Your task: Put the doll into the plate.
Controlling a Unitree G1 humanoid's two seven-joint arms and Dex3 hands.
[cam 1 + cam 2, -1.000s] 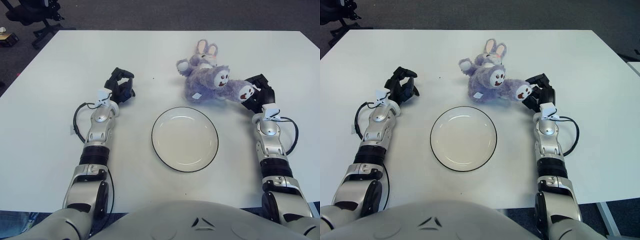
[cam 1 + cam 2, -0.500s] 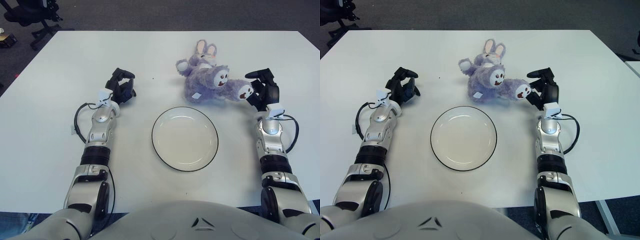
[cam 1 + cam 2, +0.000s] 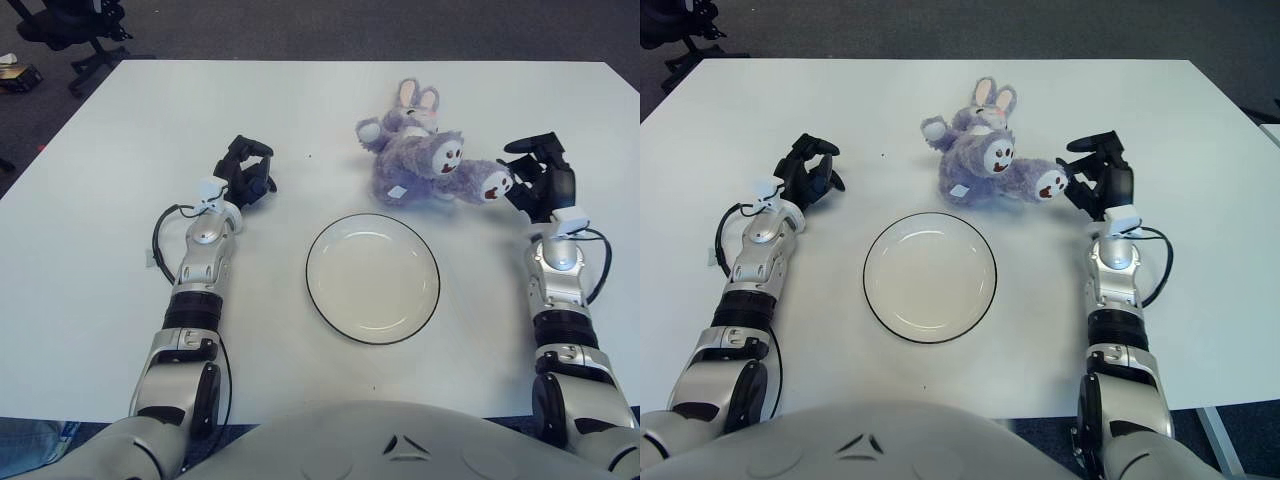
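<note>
Table (image 3: 120, 300): white, carries everything.
Plate (image 3: 372, 278): white with a dark rim, empty, at the near middle of the table.
Doll (image 3: 420, 160): purple plush rabbit lying on the table just behind the plate, outside it, one foot stretched rightward.
Right hand (image 3: 542, 182): right of the doll, at that foot, fingers spread and grasping nothing.
Left hand (image 3: 243, 176): well left of the plate, fingers curled, empty.

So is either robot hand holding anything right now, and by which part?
Nothing is held. The right robot hand is open beside the doll's foot, fingers not closed on it; the left robot hand is curled, empty.
</note>
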